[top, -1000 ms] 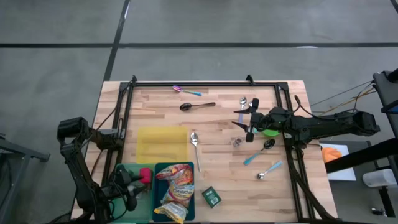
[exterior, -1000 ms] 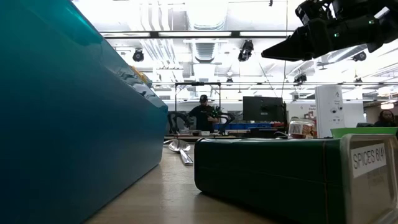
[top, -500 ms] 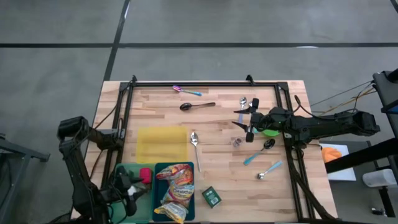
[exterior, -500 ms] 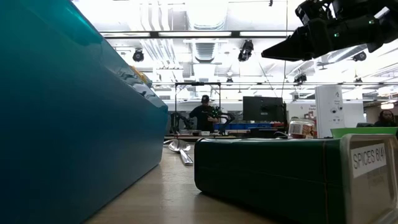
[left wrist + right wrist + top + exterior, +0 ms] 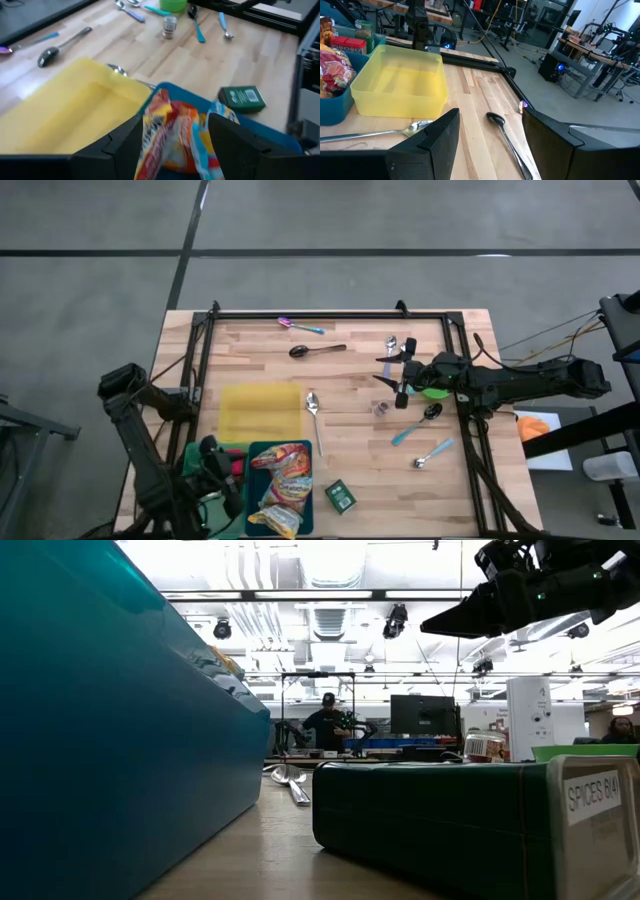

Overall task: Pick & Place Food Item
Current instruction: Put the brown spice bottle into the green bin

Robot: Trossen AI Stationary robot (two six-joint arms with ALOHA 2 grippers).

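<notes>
Pale wooden slats top the table point(image 5: 350, 395), framed by black rails. At its near left, a crinkled red-and-orange snack bag point(image 5: 281, 485) lies in a teal plastic bin point(image 5: 303, 448), with an empty yellow plastic tub point(image 5: 260, 412) just beside the bin. Over the bin's left edge hangs the left gripper point(image 5: 222, 480), its fingers point(image 5: 125, 145) apart and holding nothing, the bag showing between them. Above the table's right side, near a small glass shaker point(image 5: 381, 409), the right gripper point(image 5: 392, 370) hovers with its fingers spread and empty. A dark green spice tin point(image 5: 340, 497) rests just right of the bin.
</notes>
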